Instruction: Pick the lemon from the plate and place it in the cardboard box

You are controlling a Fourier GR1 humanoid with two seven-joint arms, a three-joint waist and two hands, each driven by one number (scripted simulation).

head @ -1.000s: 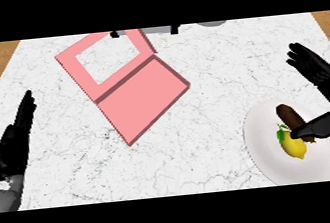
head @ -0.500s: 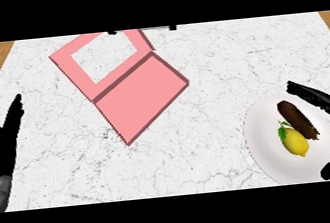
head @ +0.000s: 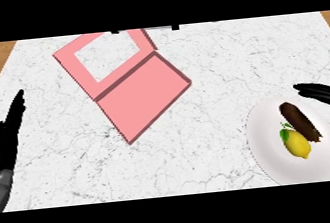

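Lemon lies on the white plate, touching a dark brown item, not yet taken. The right robot hand has its fingers straight and spread, just beside the plate's far rim. The left robot hand rests open at the worktop edge. A risk: closing fingers could catch the brown item or roll the lemon. The pink box is well apart.

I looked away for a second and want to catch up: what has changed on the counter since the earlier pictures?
The right hand has slid rightward, off the plate toward the view's right edge, fingers spread, holding nothing. The left hand shifted slightly leftward. The lemon and the dark brown item lie on the plate as before; the pink box has not moved.
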